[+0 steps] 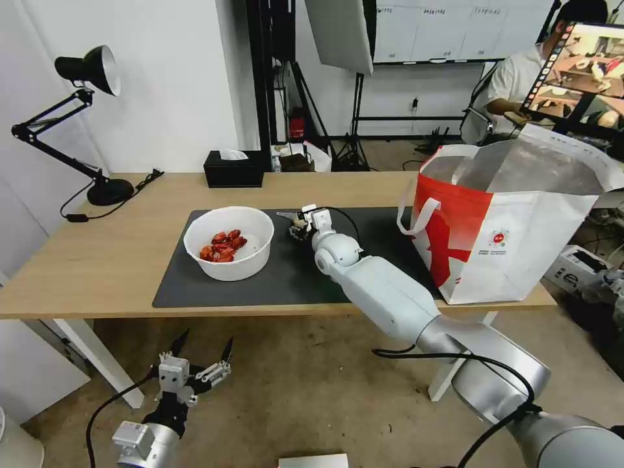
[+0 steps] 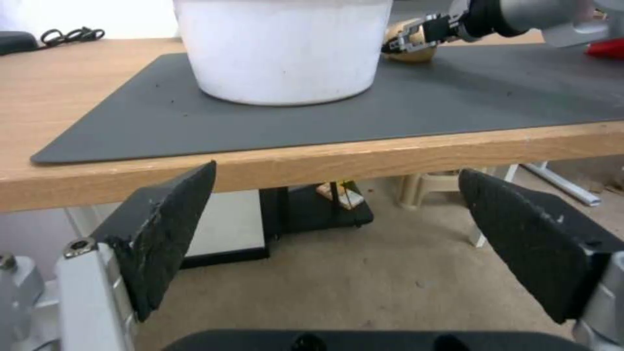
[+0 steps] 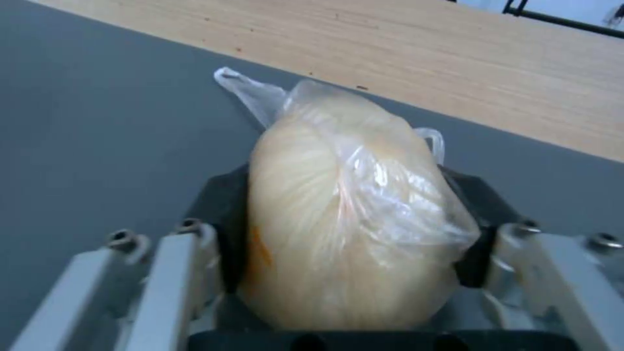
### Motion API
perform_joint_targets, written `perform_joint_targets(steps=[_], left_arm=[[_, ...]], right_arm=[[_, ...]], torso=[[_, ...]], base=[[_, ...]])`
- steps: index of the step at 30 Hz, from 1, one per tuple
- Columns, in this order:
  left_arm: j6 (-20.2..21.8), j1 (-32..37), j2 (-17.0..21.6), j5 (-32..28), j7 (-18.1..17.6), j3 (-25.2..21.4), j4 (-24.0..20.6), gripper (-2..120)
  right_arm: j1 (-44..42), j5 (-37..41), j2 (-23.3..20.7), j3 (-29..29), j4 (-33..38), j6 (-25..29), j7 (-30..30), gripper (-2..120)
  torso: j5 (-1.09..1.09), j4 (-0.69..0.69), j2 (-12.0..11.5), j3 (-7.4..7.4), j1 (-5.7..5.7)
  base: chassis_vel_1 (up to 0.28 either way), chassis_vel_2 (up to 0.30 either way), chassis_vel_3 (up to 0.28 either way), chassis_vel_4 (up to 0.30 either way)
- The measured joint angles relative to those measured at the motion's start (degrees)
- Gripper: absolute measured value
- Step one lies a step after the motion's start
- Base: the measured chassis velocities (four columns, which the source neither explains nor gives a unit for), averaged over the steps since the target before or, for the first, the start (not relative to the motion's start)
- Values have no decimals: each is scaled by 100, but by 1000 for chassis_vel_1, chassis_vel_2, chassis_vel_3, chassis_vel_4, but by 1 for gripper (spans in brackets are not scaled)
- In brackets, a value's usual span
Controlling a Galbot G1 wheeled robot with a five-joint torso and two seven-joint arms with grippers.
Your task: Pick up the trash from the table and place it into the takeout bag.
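The wrapped ball (image 3: pixel 351 214) is being gripped by the right claw (image 1: pixel 300 224), fingers pressed against both its sides, over the dark mat (image 1: pixel 286 273) on the surface (image 1: pixel 97 260). The white bowl (image 1: pixel 229 242) with red scraps is being left on the mat just beside it. The takeout bag (image 1: pixel 513 227) is standing open at the surface's right end. The left claw (image 1: pixel 203 343) is being held wide open and empty, below the surface edge.

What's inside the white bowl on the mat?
The white bowl holds a small pile of red scraps on the side nearer the lamp; the rest of its floor is bare. Its near wall hides part of the floor from the head view.
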Motion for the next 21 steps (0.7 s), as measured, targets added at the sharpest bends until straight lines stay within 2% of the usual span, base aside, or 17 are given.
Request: perform_joint_targets(steps=[1, 5, 6, 9, 11, 13, 14, 17, 18, 21], left_arm=[[0, 0, 0, 0, 0, 0, 0, 100], [-1, -4, 2, -2, -1, 3, -2, 100], [-1, -4, 2, -2, -1, 3, -2, 100], [-1, 0, 2, -2, -1, 4, -8, 100], [-2, 1, 2, -2, -1, 4, -11, 100], [-3, 10, 0, -2, -2, 0, -39, 100], [-3, 10, 0, -2, -2, 0, -39, 100], [-14, 27, -10, 0, -2, -12, -68, 100], [-14, 27, -10, 0, -2, -12, -68, 100], [-32, 56, -20, 6, -2, -24, -106, 100]], right_arm=[[0, 0, 0, 0, 0, 0, 0, 55], [-5, 3, -28, -6, 57, -10, 4, 34], [-5, 3, -28, -6, 57, -10, 4, 34], [-23, 11, -150, -28, 286, -12, 62, 20], [-30, 11, -177, -29, 346, -10, 90, 20], [-95, -70, -408, -32, 840, 68, 309, 12], [-95, -70, -408, -32, 840, 68, 309, 12], [-257, -229, -849, -3, 1744, 132, 745, 8], [-257, -229, -849, -3, 1744, 132, 745, 8], [-556, -546, -1466, 290, 2957, 141, 1127, 8]], torso=[[0, 0, 0, 0, 0], [0, 0, 0, 0, 0], [0, 0, 0, 0, 0], [0, 0, 0, 0, 0], [0, 0, 0, 0, 0], [0, 1, 0, 0, 0], [0, 1, 0, 0, 0], [1, 0, 0, 0, 0], [1, 0, 0, 0, 0], [2, -1, 0, 0, 0]], base=[[0, 0, 0, 0], [0, 0, 0, 0], [0, 0, 0, 0], [0, 0, 0, 0], [0, 0, 0, 0], [0, 0, 0, 0], [0, 0, 0, 0], [0, 0, 0, 0], [0, 0, 0, 0], [0, 0, 0, 0]])
